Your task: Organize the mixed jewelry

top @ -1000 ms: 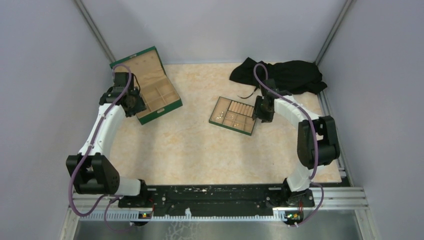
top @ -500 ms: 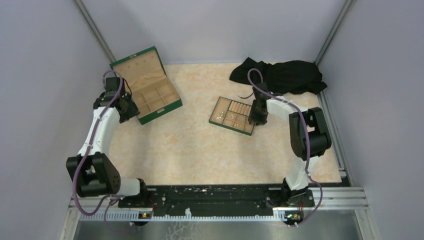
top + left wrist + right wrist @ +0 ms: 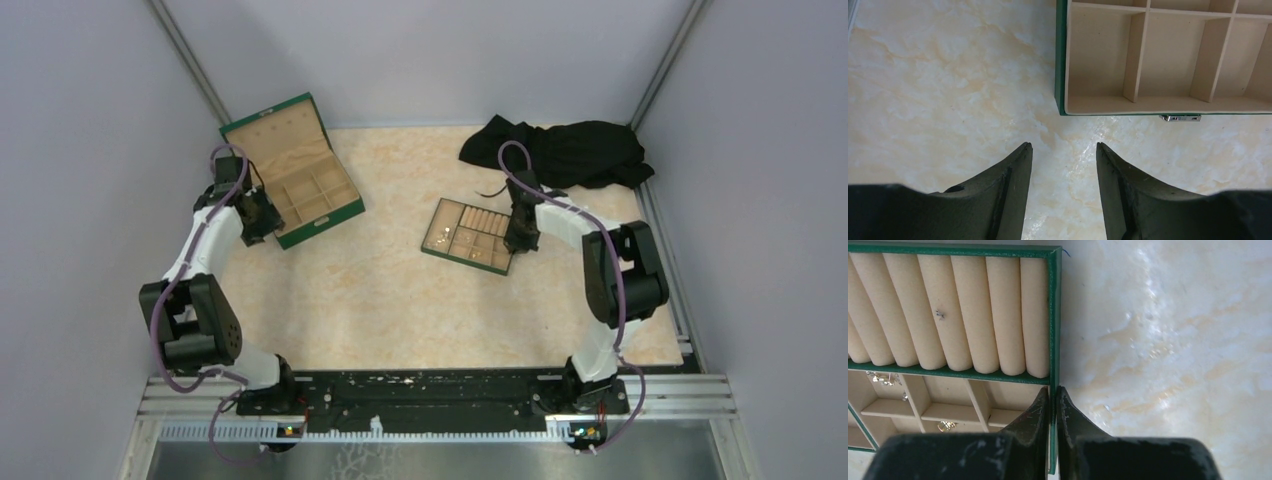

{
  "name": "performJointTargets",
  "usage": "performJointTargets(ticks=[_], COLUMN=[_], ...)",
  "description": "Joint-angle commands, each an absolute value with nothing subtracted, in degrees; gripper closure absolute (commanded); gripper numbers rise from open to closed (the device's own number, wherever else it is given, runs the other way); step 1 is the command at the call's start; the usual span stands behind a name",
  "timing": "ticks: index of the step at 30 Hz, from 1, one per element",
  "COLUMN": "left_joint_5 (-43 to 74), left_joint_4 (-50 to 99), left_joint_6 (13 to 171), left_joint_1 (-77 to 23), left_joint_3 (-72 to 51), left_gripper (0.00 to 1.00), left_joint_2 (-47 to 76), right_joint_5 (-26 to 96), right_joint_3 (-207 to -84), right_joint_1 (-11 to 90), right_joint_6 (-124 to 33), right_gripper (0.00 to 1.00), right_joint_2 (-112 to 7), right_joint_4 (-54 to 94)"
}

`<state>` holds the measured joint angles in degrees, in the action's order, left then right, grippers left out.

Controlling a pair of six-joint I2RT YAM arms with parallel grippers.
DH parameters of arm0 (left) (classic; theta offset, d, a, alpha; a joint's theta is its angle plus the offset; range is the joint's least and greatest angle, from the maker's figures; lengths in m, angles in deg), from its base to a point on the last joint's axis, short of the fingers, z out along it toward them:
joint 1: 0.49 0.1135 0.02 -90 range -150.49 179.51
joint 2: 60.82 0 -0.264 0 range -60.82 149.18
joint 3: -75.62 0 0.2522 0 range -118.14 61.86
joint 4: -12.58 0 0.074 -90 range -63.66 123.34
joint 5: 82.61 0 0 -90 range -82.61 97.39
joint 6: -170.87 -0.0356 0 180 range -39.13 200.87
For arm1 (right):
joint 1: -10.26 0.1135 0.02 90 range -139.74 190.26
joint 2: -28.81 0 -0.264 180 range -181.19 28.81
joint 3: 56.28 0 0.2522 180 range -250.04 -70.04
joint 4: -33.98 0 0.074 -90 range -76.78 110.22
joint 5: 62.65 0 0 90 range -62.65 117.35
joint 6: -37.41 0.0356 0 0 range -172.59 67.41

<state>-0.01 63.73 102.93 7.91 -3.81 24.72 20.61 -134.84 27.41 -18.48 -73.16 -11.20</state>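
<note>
Right wrist view: right gripper (image 3: 1053, 390) pinched together on the thin green side wall of the tray (image 3: 1054, 315), one finger inside the rim and one outside. The padded rolls (image 3: 963, 310) lie ahead and to the left of the fingertips, with a tiny stud (image 3: 939, 314) sitting on one roll. The mixed jewelry (image 3: 879, 377) is a silvery cluster in a compartment far left of the fingers, and a gold piece (image 3: 946, 426) lies nearer, low and left. In the left wrist view the left gripper (image 3: 1064, 146) has its fingers apart with nothing between them, over the bare table (image 3: 948, 90). A green box (image 3: 1060, 60) corner is just ahead, and its latch (image 3: 1180, 118) is ahead and to the right.
</note>
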Motion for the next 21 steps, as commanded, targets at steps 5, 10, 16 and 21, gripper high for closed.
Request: performJointTargets(ticks=[5,10,16,21], left_joint_5=[1.8,1.3,2.7,6.1], left_joint_4=[54.9,50.9,51.0,51.0], left_joint_6=[102.8,103.0,103.4,101.6], left_joint_1=[8.3,8.3,8.3,7.0], left_joint_3=[-1.9,-0.7,-1.0,1.4], left_gripper=[0.45,0.49,0.85,1.0], left_joint_2=[28.9,33.6,36.4,33.7], right_joint_5=[17.2,17.3,16.9,17.4], right_joint_3=[-132.0,-131.8,-133.2,-134.8], right_joint_1=[27.6,27.6,26.9,25.6], right_joint_6=[-20.7,-21.5,-21.2,-21.1], right_gripper=[1.0,1.0,1.0,1.0], right_joint_2=[-60.1,-56.1,-52.6,-49.9], right_joint_4=[-14.8,-16.9,-19.2,-20.7])
